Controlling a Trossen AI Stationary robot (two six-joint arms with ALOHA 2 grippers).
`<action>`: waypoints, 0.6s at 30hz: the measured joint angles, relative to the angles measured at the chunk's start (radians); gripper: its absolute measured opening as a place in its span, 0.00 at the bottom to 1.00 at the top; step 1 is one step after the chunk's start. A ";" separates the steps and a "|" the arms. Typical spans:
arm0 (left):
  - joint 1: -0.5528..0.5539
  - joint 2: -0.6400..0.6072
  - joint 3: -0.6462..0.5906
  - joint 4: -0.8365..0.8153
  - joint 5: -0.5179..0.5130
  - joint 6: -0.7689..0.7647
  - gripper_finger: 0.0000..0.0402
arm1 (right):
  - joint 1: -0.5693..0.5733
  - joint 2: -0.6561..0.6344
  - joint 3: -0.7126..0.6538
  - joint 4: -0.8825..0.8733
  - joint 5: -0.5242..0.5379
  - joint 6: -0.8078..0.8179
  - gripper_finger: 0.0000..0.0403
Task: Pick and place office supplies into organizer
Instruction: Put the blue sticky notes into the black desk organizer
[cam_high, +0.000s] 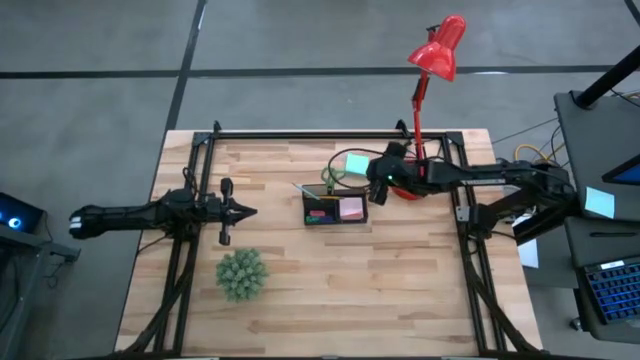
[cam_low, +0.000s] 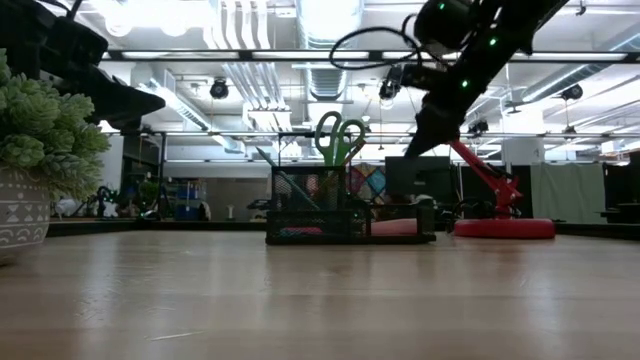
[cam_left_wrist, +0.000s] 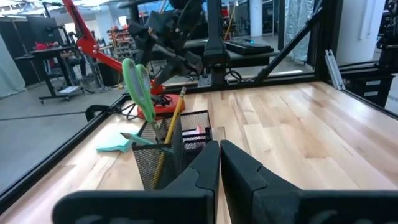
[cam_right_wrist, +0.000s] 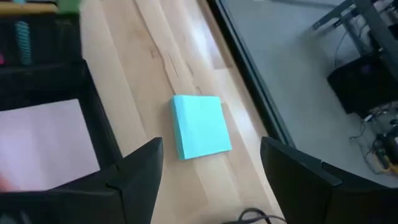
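Right wrist view shows the right gripper (cam_right_wrist: 208, 171) with jaws spread wide and nothing between them. Just ahead of the jaws, apart from them, the teal sticky-note pad (cam_right_wrist: 200, 126) lies flat on the table (cam_right_wrist: 155, 56), beside the organizer (cam_right_wrist: 96, 118) whose near compartment holds the pink pad (cam_right_wrist: 43, 140). Judged step: reaching for the teal pad; next, descend and straddle its edges. Farther off, the left gripper (cam_high: 236, 211) waits pressed shut.

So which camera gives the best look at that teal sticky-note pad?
The right wrist view: the teal sticky-note pad lies unobstructed between the open fingers. The high view shows it small, the left wrist view only an edge, the low view nothing clear.
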 joint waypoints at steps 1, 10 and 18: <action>0.000 0.003 0.000 0.001 0.000 0.000 0.00 | -0.010 0.012 0.000 0.008 -0.009 0.000 0.65; 0.000 0.032 0.000 0.001 0.000 0.000 0.00 | -0.137 0.092 0.002 0.138 -0.163 0.000 0.61; 0.000 0.046 0.000 0.001 0.000 0.000 0.00 | -0.209 0.166 0.002 0.184 -0.289 -0.021 0.62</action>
